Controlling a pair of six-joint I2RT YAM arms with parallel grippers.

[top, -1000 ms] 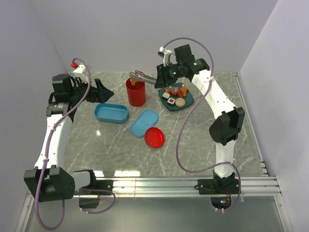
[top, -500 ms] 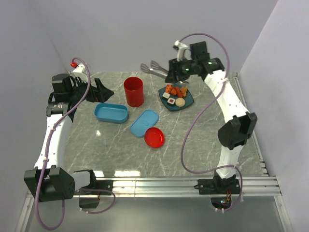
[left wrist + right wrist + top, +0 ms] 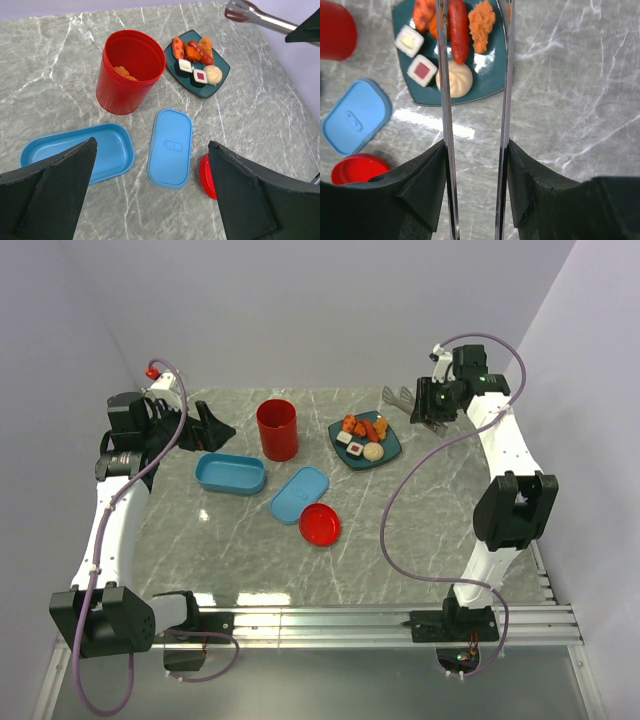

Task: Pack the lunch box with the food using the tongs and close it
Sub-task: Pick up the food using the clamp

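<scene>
My right gripper (image 3: 428,406) (image 3: 475,150) is shut on the silver tongs (image 3: 398,396) (image 3: 444,100), pressing their two arms from outside, high at the back right. The tong arms stay apart and point over the food (image 3: 362,427) (image 3: 459,30), which lies on a teal plate (image 3: 392,448). The tongs' tips carry nothing that I can see. The open light-blue lunch box (image 3: 230,473) (image 3: 75,152) rests left of centre, its lid (image 3: 300,494) (image 3: 170,147) flat beside it. My left gripper (image 3: 214,426) (image 3: 152,144) hangs open and empty above the box and lid.
A red cup (image 3: 277,428) (image 3: 130,70) stands behind the box with an orange piece (image 3: 125,74) inside. A red round lid (image 3: 320,525) (image 3: 205,175) lies just right of the blue lid. Walls close the back and both sides.
The right arm has swung from above the red cup to the back right, past the plate, taking the tongs with it. The left arm has not moved.
</scene>
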